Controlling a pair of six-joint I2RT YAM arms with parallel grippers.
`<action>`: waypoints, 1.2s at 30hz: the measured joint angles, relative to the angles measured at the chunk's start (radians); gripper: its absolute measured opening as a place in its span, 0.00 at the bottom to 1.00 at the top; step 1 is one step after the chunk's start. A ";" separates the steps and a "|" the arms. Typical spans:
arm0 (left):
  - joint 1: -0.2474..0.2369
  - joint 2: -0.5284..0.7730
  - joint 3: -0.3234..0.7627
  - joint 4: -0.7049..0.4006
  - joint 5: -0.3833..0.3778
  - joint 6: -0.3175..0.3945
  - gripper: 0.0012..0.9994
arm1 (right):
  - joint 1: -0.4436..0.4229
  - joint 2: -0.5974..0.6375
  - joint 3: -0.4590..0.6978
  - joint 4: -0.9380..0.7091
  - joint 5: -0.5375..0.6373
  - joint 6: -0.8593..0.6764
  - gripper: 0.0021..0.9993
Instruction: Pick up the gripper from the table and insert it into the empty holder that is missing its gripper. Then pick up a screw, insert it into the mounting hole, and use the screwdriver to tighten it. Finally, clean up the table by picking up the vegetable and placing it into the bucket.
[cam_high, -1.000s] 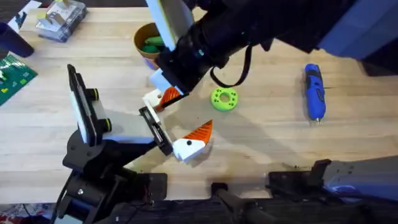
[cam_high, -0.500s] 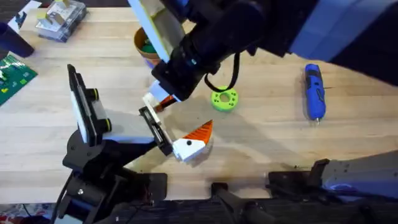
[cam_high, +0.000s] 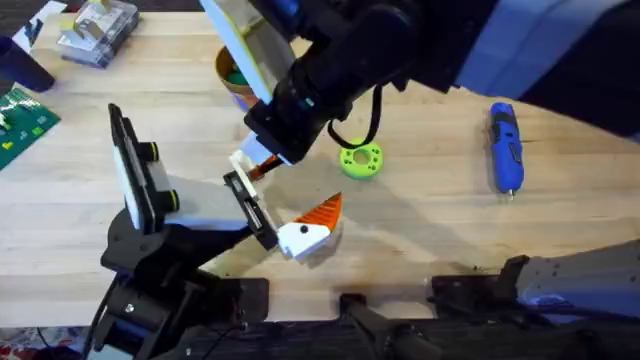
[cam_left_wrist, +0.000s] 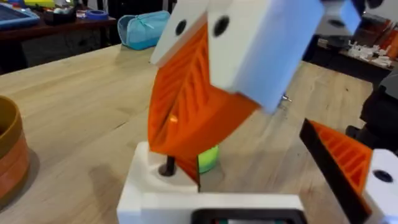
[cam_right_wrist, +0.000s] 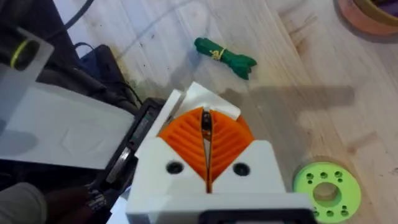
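The right pincer (cam_high: 262, 160) grips a screw at the gripper (cam_high: 243, 163) in the holder (cam_high: 250, 208); beyond it the screwdriver (cam_high: 505, 147) lies tip toward the arm bases.

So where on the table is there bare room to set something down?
Bare wood lies between the green ring and the screwdriver, and along the near edge right of the mounted gripper. It is crowded around the holder and the bucket, where an arm hangs over the stand.
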 joint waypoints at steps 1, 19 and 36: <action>0.000 0.000 0.000 0.000 0.000 0.000 0.99 | 0.000 0.000 0.000 0.000 0.002 -0.006 0.01; 0.000 0.001 0.000 -0.001 -0.004 -0.014 0.99 | 0.024 0.023 0.002 0.015 0.040 -0.025 0.01; 0.000 0.001 0.000 0.000 -0.008 -0.019 0.99 | 0.023 0.026 0.009 0.015 0.064 -0.040 0.72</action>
